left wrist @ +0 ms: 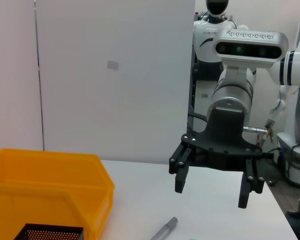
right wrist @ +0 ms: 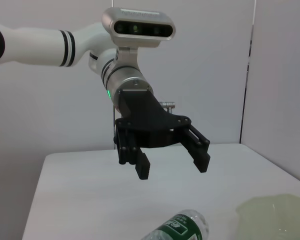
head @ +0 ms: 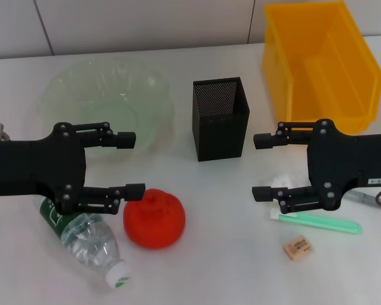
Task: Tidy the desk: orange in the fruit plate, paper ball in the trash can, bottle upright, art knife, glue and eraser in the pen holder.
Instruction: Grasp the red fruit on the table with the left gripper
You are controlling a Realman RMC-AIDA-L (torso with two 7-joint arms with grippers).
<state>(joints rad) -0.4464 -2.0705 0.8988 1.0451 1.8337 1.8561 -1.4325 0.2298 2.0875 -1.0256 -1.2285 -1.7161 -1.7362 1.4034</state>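
At eleven o'clock of the orange (head: 154, 219), the left claw (head: 132, 164) hung wide open and empty; the right claw (head: 261, 166), equally open, perhaps hid the paper ball (head: 282, 182), too high to nudge it away.

Both hands, the left hand (head: 129, 163) and the right hand (head: 260, 166), are built of flat black plates studded with small silver screws. Behind each, a silver cylinder and a white arm banded in black are seen.
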